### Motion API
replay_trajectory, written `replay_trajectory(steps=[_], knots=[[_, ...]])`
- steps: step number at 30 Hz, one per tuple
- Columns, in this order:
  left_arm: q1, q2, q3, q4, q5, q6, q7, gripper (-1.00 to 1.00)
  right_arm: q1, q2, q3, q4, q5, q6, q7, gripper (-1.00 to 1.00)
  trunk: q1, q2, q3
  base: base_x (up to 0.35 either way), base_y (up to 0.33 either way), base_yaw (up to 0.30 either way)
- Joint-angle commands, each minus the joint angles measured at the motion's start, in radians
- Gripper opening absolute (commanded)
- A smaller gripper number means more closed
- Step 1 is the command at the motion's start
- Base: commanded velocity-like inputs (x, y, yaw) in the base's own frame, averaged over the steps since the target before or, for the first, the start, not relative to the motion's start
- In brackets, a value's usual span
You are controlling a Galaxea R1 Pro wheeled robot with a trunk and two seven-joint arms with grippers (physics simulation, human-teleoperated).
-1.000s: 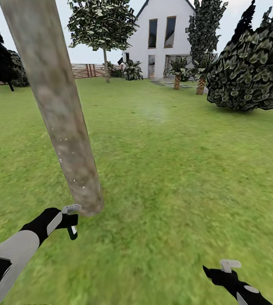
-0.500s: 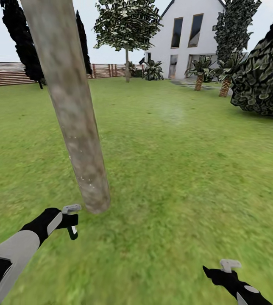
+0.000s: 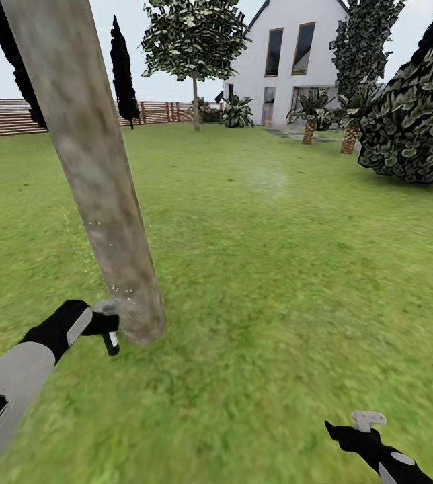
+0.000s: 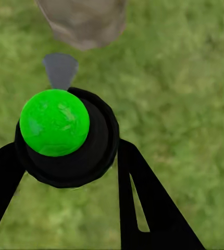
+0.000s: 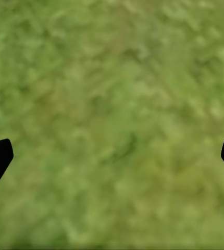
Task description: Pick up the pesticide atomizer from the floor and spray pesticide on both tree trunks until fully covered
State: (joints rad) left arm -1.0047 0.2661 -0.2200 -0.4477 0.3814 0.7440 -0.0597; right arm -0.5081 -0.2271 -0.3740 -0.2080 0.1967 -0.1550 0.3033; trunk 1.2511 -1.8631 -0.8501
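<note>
Grey forearm shells; black wrists; each black claw (image 3: 109, 329) (right (image 3: 368, 425)) grey-tipped.

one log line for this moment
left end effector: holding pesticide atomizer | aimed: tree trunk base | right end effector: open, over lawn

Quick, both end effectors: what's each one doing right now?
Left end effector: closed on the pesticide atomizer.
Right end effector: open, holding nothing.

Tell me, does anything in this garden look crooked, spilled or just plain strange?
The thick tree trunk leans noticeably rather than standing straight, and pale specks dot its lower bark near the pesticide atomizer held in the left gripper. Otherwise nothing stands out.
</note>
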Motion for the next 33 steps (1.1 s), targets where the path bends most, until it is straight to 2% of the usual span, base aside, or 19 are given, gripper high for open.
replay_trajectory(steps=[1,3,4,12,13,15,18,20,22,23,24,28,31,32,33], knots=[[-0.012,0.015,0.000,-0.027,0.005,0.030,-0.001,-1.00,0.000,0.000,0.001,0.000,0.000,0.000,0.000,1.00,0.000,0.000,0.000,0.000,0.000,0.000],[-0.051,0.035,-0.001,-0.067,0.006,0.131,-0.022,-1.00,0.000,0.001,0.001,0.001,0.001,0.000,0.000,1.00,0.000,0.000,0.000,0.000,0.000,0.000],[-0.051,0.037,-0.001,-0.072,0.003,0.147,-0.044,-1.00,0.000,0.001,0.001,0.001,0.001,0.000,0.000,1.00,0.000,0.000,0.000,0.000,0.000,0.000],[-0.053,0.037,0.001,-0.074,0.003,0.152,-0.063,-1.00,0.000,0.003,0.001,0.001,0.001,0.000,0.000,1.00,0.000,0.000,0.000,-0.134,0.000,0.000],[-0.076,0.039,0.003,-0.076,0.005,0.158,-0.062,-1.00,-0.001,0.003,0.001,0.001,0.001,0.000,0.000,1.00,0.000,0.000,0.000,-0.002,0.000,0.000],[-0.203,0.039,0.018,-0.077,0.004,0.198,-0.061,-1.00,0.000,0.003,0.001,0.001,0.001,0.000,0.000,1.00,0.000,0.000,0.000,0.000,0.000,0.000],[-0.310,0.043,0.022,-0.077,0.001,0.261,-0.060,-1.00,0.000,0.003,0.001,0.001,0.001,0.000,0.000,1.00,0.000,0.000,0.000,0.000,0.000,0.000],[-0.313,0.044,0.022,-0.076,0.000,0.266,-0.060,-1.00,0.000,0.003,0.001,0.001,0.001,0.000,0.000,1.00,0.000,0.000,0.000,0.000,0.000,0.000],[-0.287,0.047,0.023,-0.067,0.001,0.262,-0.061,-1.00,0.000,0.003,0.001,0.002,0.002,0.000,0.000,1.00,0.000,0.000,0.000,0.000,0.000,0.000],[-0.236,0.047,0.023,-0.066,0.004,0.260,-0.062,-1.00,0.000,0.003,0.001,0.002,0.002,0.000,0.000,1.00,0.000,0.000,0.000,0.000,0.000,0.000],[-0.208,0.047,0.023,-0.068,0.004,0.258,-0.063,-1.00,0.000,0.003,0.001,0.002,0.002,0.000,0.000,1.00,0.000,0.000,0.000,0.000,0.000,0.000],[-0.141,0.045,0.024,-0.069,0.006,0.225,-0.063,-1.00,0.000,0.003,0.001,0.002,0.003,0.000,0.000,1.00,0.000,0.000,0.000,-0.167,0.000,0.000],[-0.146,0.045,0.035,-0.084,0.007,0.225,-0.064,-1.00,0.000,0.003,0.001,0.002,0.003,0.000,0.000,1.00,0.000,0.000,0.000,-0.016,0.000,0.000],[-0.158,0.046,0.062,-0.096,0.006,0.228,-0.063,-1.00,0.000,0.003,0.001,0.002,0.003,0.000,0.000,1.00,0.000,0.000,0.000,-0.003,0.000,0.000],[-0.199,0.047,0.093,-0.117,0.004,0.235,-0.061,-1.00,0.000,0.003,0.001,0.002,0.003,0.000,0.000,1.00,0.000,0.000,0.000,0.000,0.000,0.000]])
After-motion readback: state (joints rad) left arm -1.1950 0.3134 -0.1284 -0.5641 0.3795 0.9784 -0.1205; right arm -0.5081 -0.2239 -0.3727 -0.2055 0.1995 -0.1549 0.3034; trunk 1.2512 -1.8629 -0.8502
